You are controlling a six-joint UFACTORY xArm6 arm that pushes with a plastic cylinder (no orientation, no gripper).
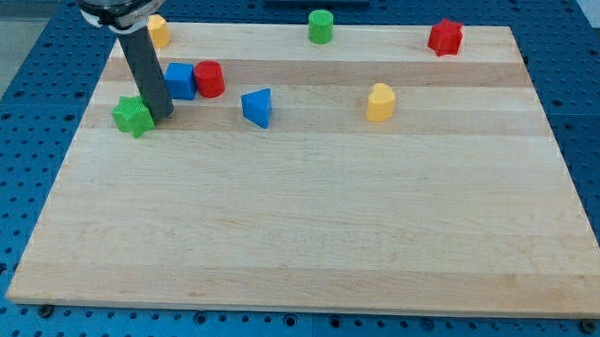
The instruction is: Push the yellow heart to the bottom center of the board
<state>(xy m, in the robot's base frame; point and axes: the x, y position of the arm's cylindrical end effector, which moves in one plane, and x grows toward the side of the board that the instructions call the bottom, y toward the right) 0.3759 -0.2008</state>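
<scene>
In the camera view, a wooden board [308, 239] lies on a blue perforated table [9, 178] and fills most of the frame.

The arm carries no jaws — only a straight dark rod [148, 78] that comes down from the upper left of the frame. Its tip [163, 117] rests on the board at the frame's left, just beside the right edge of the green star [133, 116]; whether the two touch cannot be told.

Right of the rod, a blue cube [180, 80] and a red cylinder [209, 78] sit side by side, touching or nearly so. A blue triangle [257, 107] lies a little lower and further right, apart from them.

The yellow heart [380, 102] stands in the upper right part of the board, right of centre, well apart from the tip and from every other block.

Along the top edge of the board sit three more — a yellow block [159, 31] at upper left, partly hidden behind the arm so its shape is unclear, a green cylinder [321, 26] near top centre, and a red star-like block [445, 36] at upper right.
</scene>
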